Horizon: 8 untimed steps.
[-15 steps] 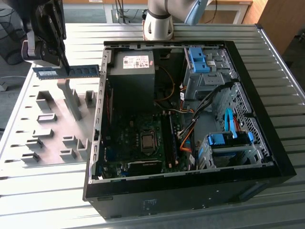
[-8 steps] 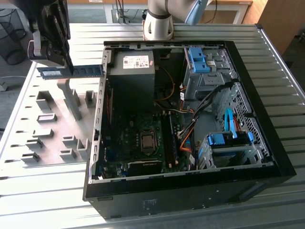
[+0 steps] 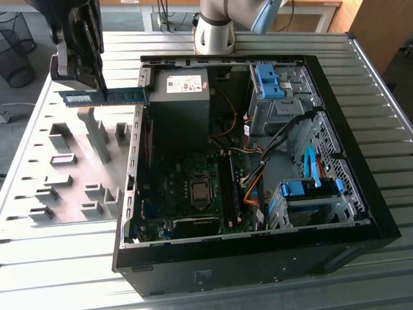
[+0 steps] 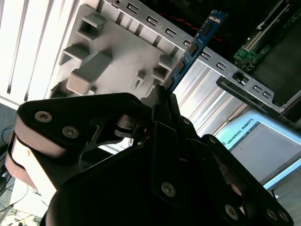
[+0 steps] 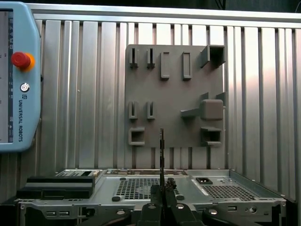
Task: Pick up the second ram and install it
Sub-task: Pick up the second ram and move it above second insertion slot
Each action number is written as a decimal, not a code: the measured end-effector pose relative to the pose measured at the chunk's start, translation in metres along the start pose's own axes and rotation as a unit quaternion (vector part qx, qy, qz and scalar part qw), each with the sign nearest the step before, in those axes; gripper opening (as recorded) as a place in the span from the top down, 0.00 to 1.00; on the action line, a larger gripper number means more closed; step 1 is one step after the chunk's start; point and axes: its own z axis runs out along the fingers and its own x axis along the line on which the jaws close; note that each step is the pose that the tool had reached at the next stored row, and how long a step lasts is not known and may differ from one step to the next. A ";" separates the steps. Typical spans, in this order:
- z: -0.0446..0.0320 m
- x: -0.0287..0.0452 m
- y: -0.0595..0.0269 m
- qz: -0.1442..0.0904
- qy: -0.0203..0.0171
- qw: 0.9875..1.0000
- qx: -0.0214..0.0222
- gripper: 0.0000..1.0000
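Partly behind claw (image 3: 102,92), second ram (image 3: 126,96).

The hand (image 4: 162,96) clamps the second ram (image 4: 199,41), its blue length jutting out beside the grey holder plate (image 4: 117,59).

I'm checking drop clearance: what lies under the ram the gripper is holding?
Under the second ram, clamped in the gripper, lies the grey holder plate with its blocks, beside the computer case. In the second wrist view the gripper's body covers part of the plate.
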 end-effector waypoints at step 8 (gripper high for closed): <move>-0.0004 -0.0001 -0.0124 0.000 0.000 1.000 0.000 0.86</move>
